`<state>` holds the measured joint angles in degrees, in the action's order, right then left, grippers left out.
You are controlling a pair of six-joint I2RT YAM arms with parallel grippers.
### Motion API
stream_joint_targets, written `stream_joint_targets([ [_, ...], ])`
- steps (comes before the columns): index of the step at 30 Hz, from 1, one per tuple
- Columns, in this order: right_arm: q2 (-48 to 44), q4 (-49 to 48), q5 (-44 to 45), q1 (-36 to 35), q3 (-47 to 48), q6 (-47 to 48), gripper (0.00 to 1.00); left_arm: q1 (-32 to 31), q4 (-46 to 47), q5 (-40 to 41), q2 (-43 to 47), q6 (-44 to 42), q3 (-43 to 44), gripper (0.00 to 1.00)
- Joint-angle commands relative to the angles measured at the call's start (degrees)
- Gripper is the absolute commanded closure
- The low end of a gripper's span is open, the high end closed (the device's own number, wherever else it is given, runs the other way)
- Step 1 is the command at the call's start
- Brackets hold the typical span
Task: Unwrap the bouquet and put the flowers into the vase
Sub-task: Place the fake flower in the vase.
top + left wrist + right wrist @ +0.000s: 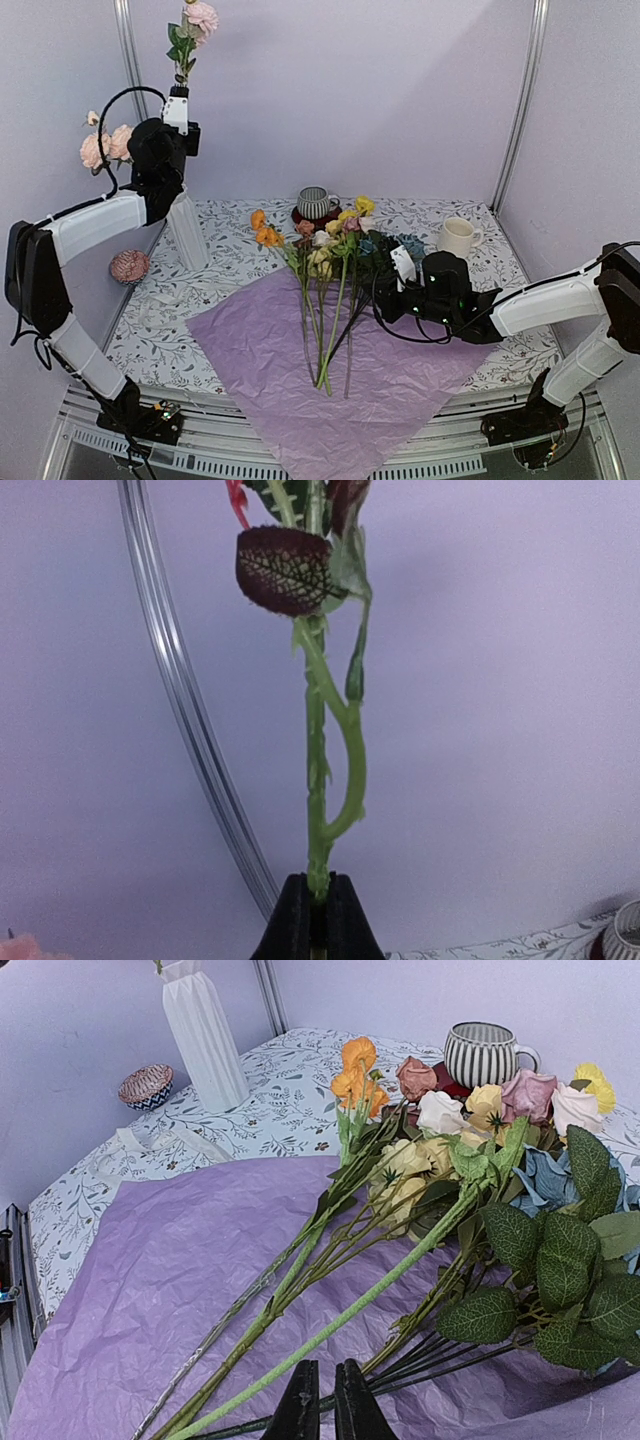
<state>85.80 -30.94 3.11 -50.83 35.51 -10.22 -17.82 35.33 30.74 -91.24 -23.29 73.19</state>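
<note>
Already the wrapping is off: the large square sheet of crinkled lilac tissue paper (300, 400) lies spread flat under the right gripper (327, 1370), and a pale ribbon (140, 1145) lies loose ahead of it to the left. Most of the work is left, though. The bunch of green-stemmed artificial flowers (440, 1160), orange, yellow, pink, cream and dusty blue, lies on the sheet just ahead of the right fingertips, blooms farthest out. Those jaws are pressed together low among thin dark stems; whether one is caught between them I cannot tell.

The left gripper (318, 892) hangs high and pinches the thorny green stem of a single pink flower (316, 760), held upright with its bloom above the fingers. The tall white ribbed vase (188, 235) stands straight below that gripper, its rim hidden by the arm, so this stem looks one lowering away from going in. Two pale pink blooms (105, 148) show beside the left arm; whether they stand in the vase is unclear.
</note>
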Motion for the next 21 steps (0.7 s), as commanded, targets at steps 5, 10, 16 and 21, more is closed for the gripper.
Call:
stream_joint_targets([
  [5,0.35,-1.14,1.15,0.28,1.21,0.71,0.91,0.13,-3.47,-1.88,3.75,5.76,5.66,1.00],
  [10,0.38,-1.07,0.79,0.26,1.18,0.63,0.91,0.28,-1.02,-0.76,2.90,2.99,6.16,1.00],
  [16,0.16,-1.06,0.73,0.28,1.07,0.55,0.91,0.44,2.92,2.28,-1.46,0.80,4.07,1.00],
  [21,0.06,-1.12,0.89,0.29,1.05,0.55,0.91,0.51,6.31,6.33,-4.41,1.58,1.29,1.00],
])
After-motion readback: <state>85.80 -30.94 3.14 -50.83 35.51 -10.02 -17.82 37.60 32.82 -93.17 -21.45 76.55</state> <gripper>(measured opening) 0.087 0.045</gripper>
